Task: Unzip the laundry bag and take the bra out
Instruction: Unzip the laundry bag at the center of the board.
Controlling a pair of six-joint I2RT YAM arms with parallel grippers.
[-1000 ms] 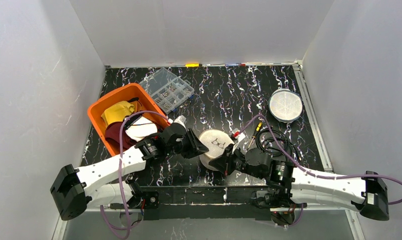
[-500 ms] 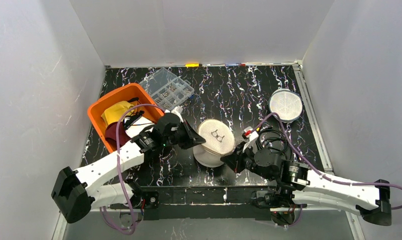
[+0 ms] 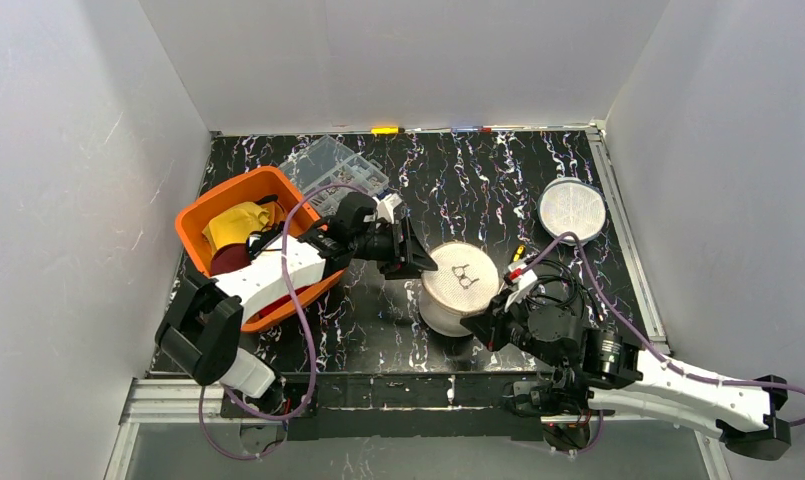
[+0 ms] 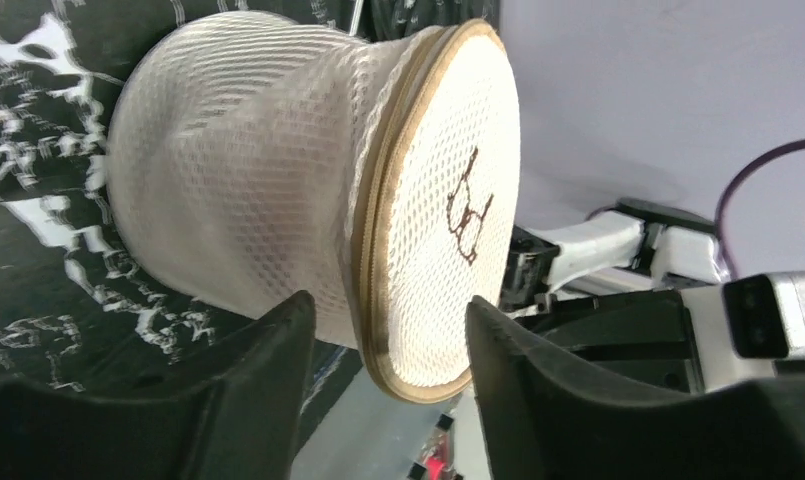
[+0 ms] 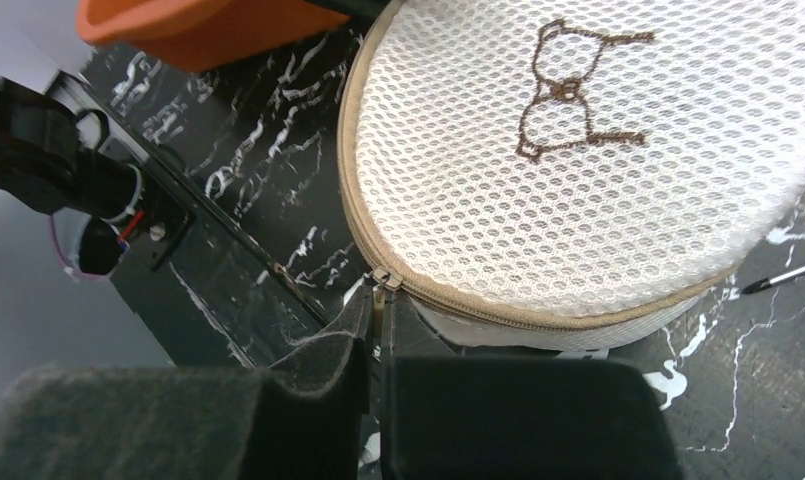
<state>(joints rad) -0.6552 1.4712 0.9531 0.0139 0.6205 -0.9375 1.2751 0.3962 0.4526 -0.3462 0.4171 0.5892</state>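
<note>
The laundry bag (image 3: 460, 290) is a round white mesh drum with a tan zipper round its lid and a brown bra drawing on top. It stands on the black marbled table, slightly tilted. My left gripper (image 3: 419, 263) is open at the bag's left side. In the left wrist view (image 4: 388, 305) its jaws straddle the zippered rim (image 4: 368, 240) without closing on it. My right gripper (image 3: 488, 326) is shut on the tan zipper pull (image 5: 378, 300) at the bag's near edge (image 5: 498, 315). The zipper looks closed. The bra is hidden inside the bag.
An orange bin (image 3: 193, 218) with clothes stands at the left, with a clear compartment box (image 3: 334, 172) behind it. A second round mesh disc (image 3: 572, 209) lies at the far right. A coiled black cable (image 3: 556, 292) and a screwdriver (image 3: 518, 254) lie right of the bag.
The bag has shifted to the right and away from the near edge and now stands taller. The right gripper moved right with it. The left arm swung out toward the table's middle.
</note>
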